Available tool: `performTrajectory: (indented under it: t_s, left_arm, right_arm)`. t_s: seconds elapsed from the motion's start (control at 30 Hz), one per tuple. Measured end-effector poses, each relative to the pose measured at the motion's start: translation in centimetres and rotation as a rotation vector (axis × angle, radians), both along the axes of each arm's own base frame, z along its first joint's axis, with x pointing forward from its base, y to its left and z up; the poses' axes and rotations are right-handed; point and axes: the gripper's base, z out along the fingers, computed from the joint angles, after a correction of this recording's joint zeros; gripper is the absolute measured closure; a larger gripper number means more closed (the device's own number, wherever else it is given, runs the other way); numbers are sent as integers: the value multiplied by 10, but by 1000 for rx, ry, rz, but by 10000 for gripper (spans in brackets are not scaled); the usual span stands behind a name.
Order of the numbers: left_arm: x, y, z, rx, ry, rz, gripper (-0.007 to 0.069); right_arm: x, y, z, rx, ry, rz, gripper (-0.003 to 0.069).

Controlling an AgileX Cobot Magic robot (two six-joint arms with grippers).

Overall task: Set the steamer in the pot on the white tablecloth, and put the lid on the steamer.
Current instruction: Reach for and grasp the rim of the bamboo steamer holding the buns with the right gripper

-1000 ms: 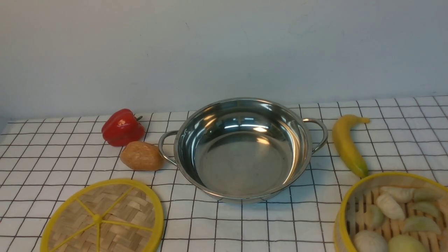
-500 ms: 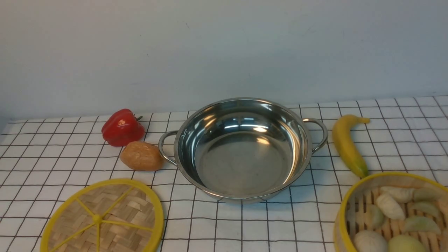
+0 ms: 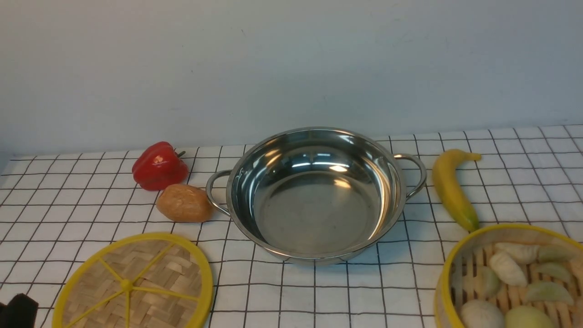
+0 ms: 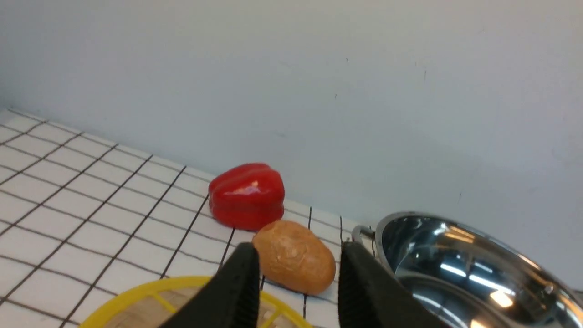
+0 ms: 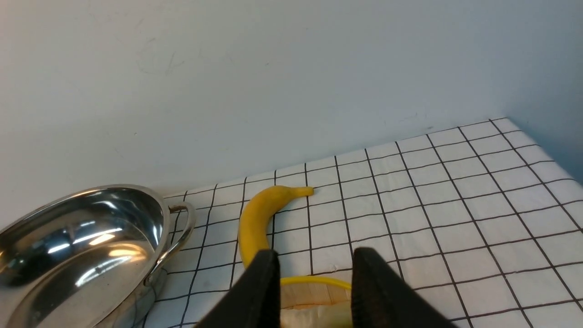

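Note:
The shiny steel pot (image 3: 314, 196) stands empty in the middle of the white tablecloth (image 3: 319, 296). At the front right sits the steamer (image 3: 510, 278), its pale dumplings showing, cut off by the picture's edge. The woven lid (image 3: 134, 282) lies flat at the front left. My left gripper (image 4: 298, 248) hovers part open in front of the lid, to its left, nothing between its fingers; one black fingertip (image 3: 20, 310) shows in the front view's corner. My right gripper (image 5: 316, 255) is part open and empty, high up in front of the steamer. It is out of the front view.
A red bell pepper (image 3: 159, 165) and a brown potato (image 3: 184, 202) lie just left of the pot's left handle. A banana (image 3: 451, 187) lies right of the pot, behind the steamer. A pale wall runs close behind the cloth's far edge.
A black tip of my left gripper has come into the front view at the bottom left corner, beside the lid. Nothing on the cloth has moved.

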Motion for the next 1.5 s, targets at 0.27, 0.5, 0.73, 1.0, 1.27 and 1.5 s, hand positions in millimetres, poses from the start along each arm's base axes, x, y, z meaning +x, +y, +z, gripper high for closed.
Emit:
performTrajectory:
  t_s: [0.27, 0.5, 0.73, 1.0, 1.27, 1.5]
  left_arm:
    - [0, 1, 4, -12, -47, 14, 382]
    - [0, 1, 2, -12, -23, 6, 382]
    - [-4, -1, 24, -13, -38, -15, 382]
    - [-1, -6, 72, 47, 49, -66, 382]
    - [24, -13, 107, 253, 355, -202, 382]
    - [39, -12, 118, 321, 464, -243, 382]
  right_arm:
    - [0, 0, 0, 0, 1, 0, 417]
    - [0, 0, 0, 0, 1, 0, 417]
    - [0, 0, 0, 1, 1, 0, 417]
    - [0, 0, 0, 4, 1, 3, 417]
    - [0, 1, 0, -93, 5, 32, 417]
    - [8, 9, 1, -203, 68, 161, 417]
